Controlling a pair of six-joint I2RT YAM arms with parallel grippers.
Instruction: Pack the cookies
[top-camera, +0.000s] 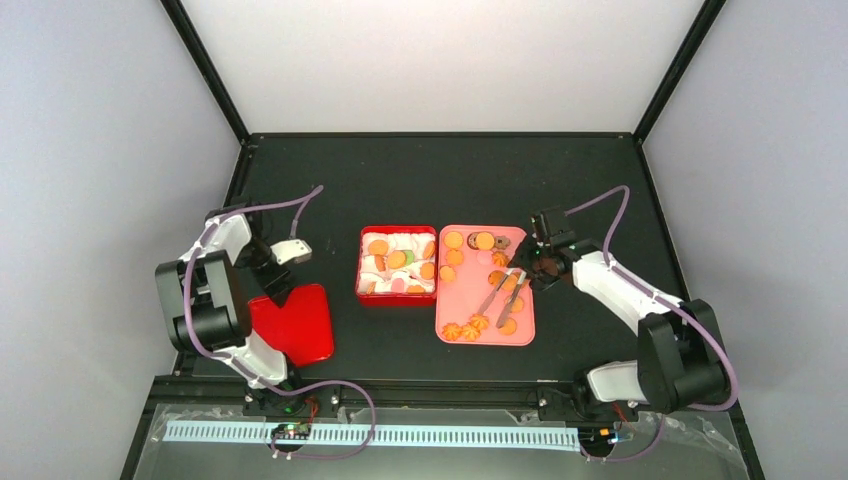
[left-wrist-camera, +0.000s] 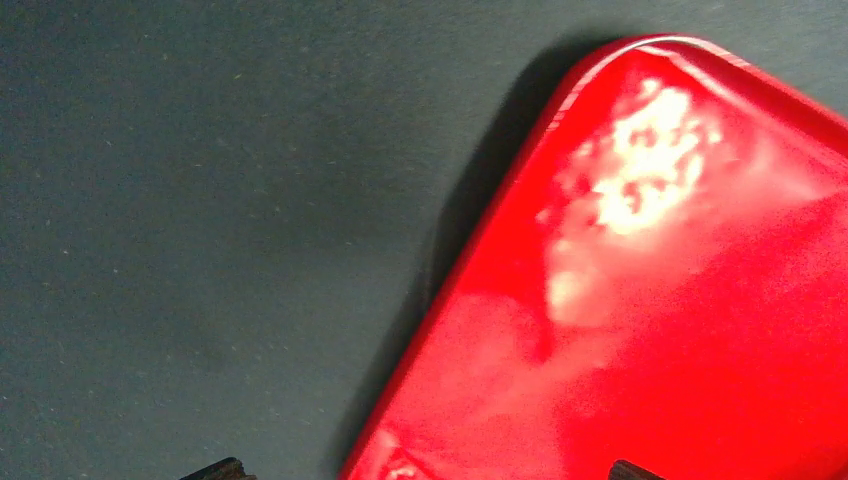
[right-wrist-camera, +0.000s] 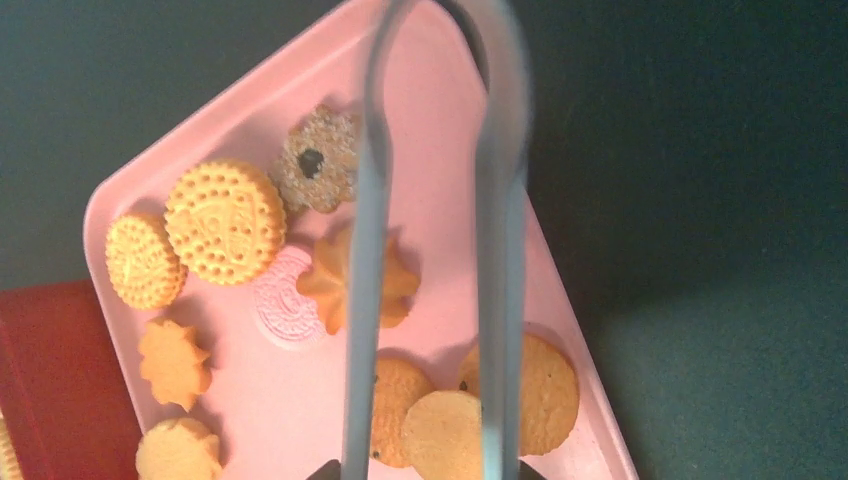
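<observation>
Orange ones first: where do the cookies (right-wrist-camera: 225, 220) lie? That is my colleague on the line.

– On my screen, most are loose on the pink tray (right-wrist-camera: 280, 400): round dotted ones, flower shapes, a dark one near the far corner and a pale pink one. More sit among white paper cups (top-camera: 405, 243) inside the red box (top-camera: 397, 298), which stands just beside the tray on its left.

– And against the fingers?

– My right gripper (top-camera: 528, 268) hangs over the tray's right side, clamped on the metal tongs (right-wrist-camera: 500, 260). In its wrist view the two arms of the tongs run apart above the cookies and meet in a bend at the top of the frame. One arm crosses a flower-shaped cookie (right-wrist-camera: 400, 285) and the other a plain round one (right-wrist-camera: 545, 390). Another round one shows between them. The metal is blurred, so I cannot tell whether the tongs touch any of them.

– The left side?

– My left gripper (left-wrist-camera: 425, 472) is well apart from every cookie. Its fingertips (left-wrist-camera: 220, 470) stand wide apart, one over the dark table (top-camera: 440, 180) and the other over the glossy red lid (left-wrist-camera: 700, 350), which lies flat below with its rounded corner in view. The lid lies left of the box, with bare table between them.
</observation>
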